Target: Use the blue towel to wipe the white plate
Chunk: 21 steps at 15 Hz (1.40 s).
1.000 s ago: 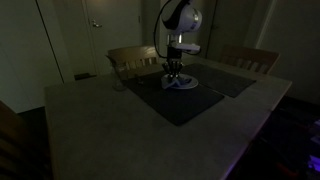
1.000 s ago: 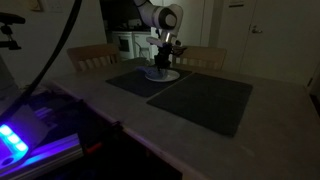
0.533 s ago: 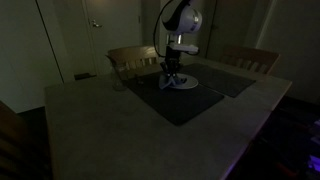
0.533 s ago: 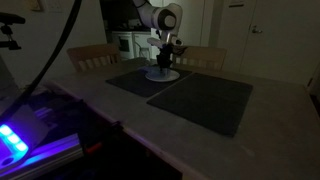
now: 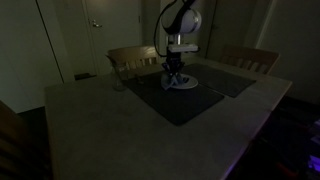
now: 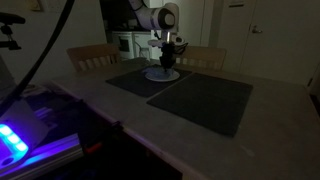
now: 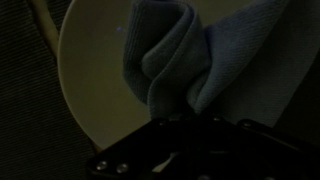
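Item: wooden chair point(image 5: 130, 60), far left behind the desk point(image 5: 90, 125), in an exterior view. Item: dark placemat point(image 5: 185, 102), lying flat on the desk, centre, with a second dark mat point(image 5: 235, 82) just beside it towards the far edge. Item: white plate point(image 5: 187, 85), resting on the nearer mat at its far end; also shown in an exterior view point(image 6: 162, 75) and, in the wrist view, as a pale disc point(image 7: 95, 70) filling the left and middle of the picture. Item: blue towel point(image 7: 170, 60), bunched into upright folds, lying over part of the plate and touching it; in both exterior views it is only a dark lump point(image 5: 172, 80) on the plate, under the arm. Item: claw point(image 5: 174, 76), pointing straight down over the plate, clenched on the blue towel; in the wrist view the cloth rises directly from the claw point(image 7: 180, 120), whose fingertips are hidden by the folds. Item: second wooden chair point(image 5: 250, 60), right of the arm, behind the desk. Lighting dim throughout; finer detail cannot be told.
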{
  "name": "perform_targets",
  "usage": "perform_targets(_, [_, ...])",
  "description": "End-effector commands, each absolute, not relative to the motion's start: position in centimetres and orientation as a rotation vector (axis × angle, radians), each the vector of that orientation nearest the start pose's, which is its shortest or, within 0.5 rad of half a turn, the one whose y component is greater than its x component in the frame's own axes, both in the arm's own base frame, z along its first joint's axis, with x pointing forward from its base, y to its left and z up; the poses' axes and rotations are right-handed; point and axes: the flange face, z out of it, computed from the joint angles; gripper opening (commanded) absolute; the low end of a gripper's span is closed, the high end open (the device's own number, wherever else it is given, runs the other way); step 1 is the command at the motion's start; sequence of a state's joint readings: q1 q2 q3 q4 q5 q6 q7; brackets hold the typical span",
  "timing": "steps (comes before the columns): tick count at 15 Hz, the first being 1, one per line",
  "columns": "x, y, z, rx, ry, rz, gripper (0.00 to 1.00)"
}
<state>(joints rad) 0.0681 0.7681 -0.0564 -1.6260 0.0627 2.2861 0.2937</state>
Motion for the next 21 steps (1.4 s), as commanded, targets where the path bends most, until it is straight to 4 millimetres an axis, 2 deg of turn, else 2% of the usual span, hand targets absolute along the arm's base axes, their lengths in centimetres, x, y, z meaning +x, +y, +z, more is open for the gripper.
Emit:
perform_targets(1, [67.8, 0.9, 15.4, -3.196, 0.521, 0.149, 0.02])
perform_targets(6, [67.7, 0.2, 15.4, -3.268, 0.586, 0.180, 0.02])
perform_targets(10, [67.0, -0.2, 15.2, -3.338, 0.603, 0.320, 0.02])
perform_targets(15, [65.6, 0.4, 14.3, -3.328, 0.467, 0.618, 0.02])
perform_targets(21, [65.3, 1.8, 13.6, -3.279, 0.334, 0.775, 0.02])
